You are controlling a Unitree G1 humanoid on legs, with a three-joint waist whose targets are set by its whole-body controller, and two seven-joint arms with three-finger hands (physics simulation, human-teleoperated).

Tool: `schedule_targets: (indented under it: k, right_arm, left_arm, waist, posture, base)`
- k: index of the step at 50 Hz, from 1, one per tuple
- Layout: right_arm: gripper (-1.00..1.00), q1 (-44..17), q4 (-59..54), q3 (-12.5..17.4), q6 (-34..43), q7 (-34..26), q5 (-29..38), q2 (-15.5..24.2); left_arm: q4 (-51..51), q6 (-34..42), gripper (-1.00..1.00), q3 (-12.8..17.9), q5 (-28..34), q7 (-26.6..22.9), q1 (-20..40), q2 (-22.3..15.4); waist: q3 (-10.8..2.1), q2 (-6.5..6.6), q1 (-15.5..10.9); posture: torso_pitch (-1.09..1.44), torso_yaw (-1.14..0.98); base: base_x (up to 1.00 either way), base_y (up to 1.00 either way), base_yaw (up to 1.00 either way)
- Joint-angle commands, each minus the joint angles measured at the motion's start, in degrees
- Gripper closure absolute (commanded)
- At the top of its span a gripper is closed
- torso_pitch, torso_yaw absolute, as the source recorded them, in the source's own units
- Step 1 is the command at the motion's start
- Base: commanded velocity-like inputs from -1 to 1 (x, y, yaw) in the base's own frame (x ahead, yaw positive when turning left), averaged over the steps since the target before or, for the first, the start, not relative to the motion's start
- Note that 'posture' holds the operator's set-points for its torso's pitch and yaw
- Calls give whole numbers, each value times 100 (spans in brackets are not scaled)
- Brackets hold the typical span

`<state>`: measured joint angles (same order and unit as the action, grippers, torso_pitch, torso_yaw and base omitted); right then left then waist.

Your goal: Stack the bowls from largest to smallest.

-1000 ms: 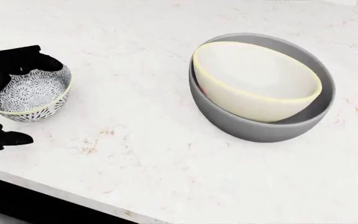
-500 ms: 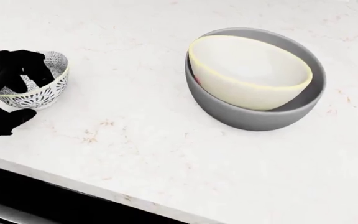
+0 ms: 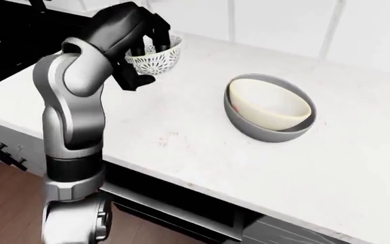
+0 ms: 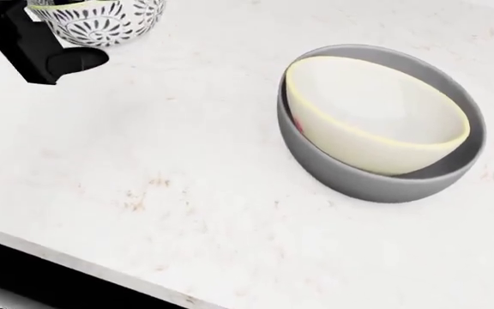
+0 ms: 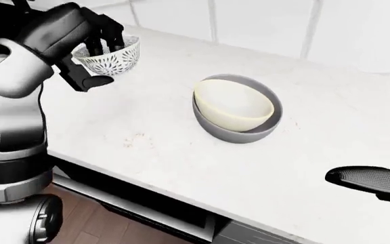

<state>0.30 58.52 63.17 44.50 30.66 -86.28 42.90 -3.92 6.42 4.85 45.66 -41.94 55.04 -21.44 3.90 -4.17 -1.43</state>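
Note:
My left hand (image 3: pixel 145 57) is shut on the small black-and-white patterned bowl (image 3: pixel 161 60), fingers inside its rim and thumb beneath. It holds the bowl in the air above the counter's left part; the head view shows the bowl (image 4: pixel 101 19) at the top left edge. The large grey bowl (image 4: pixel 358 183) stands on the white counter (image 4: pixel 187 161) at centre right. The cream bowl (image 4: pixel 376 119) sits tilted inside it. My right hand (image 5: pixel 368 180) pokes in at the right edge of the right-eye view, one finger outstretched, with nothing in it.
A black stovetop (image 3: pixel 9 46) lies left of the counter. A white tiled wall (image 3: pixel 283 20) rises behind it. The counter's near edge (image 3: pixel 181 178) runs above dark drawers and a wooden floor (image 3: pixel 5 203).
The left hand has closed on the patterned bowl and lifted it off the counter, up toward the head view's top left. The view itself has shifted slightly.

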Motion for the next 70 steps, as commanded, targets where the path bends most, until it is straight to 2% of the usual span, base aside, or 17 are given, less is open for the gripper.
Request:
schedule_targets:
  k: [1,6,12,21,26,37,47,49,58,70]
  right_arm:
    - [-100,76,-14,351,-139,-87,-119,85]
    - [-100,349,-31,858,-122,-280,-334,8]
    - [-100,633,-146,1360,-110,-602,-460,-123]
    - [-100,717,-192,1413,-132,-844,-301,-293]
    - [-100,736,-208,1374,-135,-967,-150,-382]
    - [-100,760,-227,1268,-128,-1206,178,-587]
    - [-100,986,-234,1536,-164,-1526,223,-822]
    - [-100,1005,-250,1544,-170,-1596,274,-869]
    - [-100,1050,-263,1439,-216,-1892,599,-1123]
    - [-100,980,-272,1277,-217,-1900,746,-1133]
  left_arm:
    - [-163,-16,100,-19,13,112,383,65]
    - [-184,208,100,-391,302,57,890,678]
    - [-43,243,100,-642,542,105,1246,1322]
    - [108,145,100,-939,776,220,1458,2107]
    - [212,-38,100,-1109,899,316,1350,2500]
    - [720,-444,99,-1281,1165,627,1191,2954]
    - [970,-813,93,-1467,1531,889,813,3330]
    - [982,-819,83,-1485,1606,886,741,3401]
    - [1137,-896,69,-1528,1843,1000,559,3543]
    - [1183,-990,40,-1507,1885,954,470,3522]
  waist:
    - [-129,0,6]
    - [-95,-24,-3]
    - [-56,-68,-3]
    - [-36,-99,13]
    - [-31,-128,-4]
    - [-59,-165,-16]
    - [-91,-192,-21]
    - [-94,-196,-21]
    - [-119,-196,-7]
    - [-137,-200,-10]
  posture:
    - [0,0]
    - [0,0]
    - [0,0]
    - [0,0]
    - [0,0]
    - [0,0]
    - [0,0]
    - [0,0]
    - [0,0]
    - [0,0]
  base:
    - [0,0,0]
    - [0,0,0]
    - [0,0,0]
    - [0,0,0]
    - [0,0,0]
    - [0,0,0]
    - [0,0,0]
    - [0,0,0]
    - [0,0,0]
    - [0,0,0]
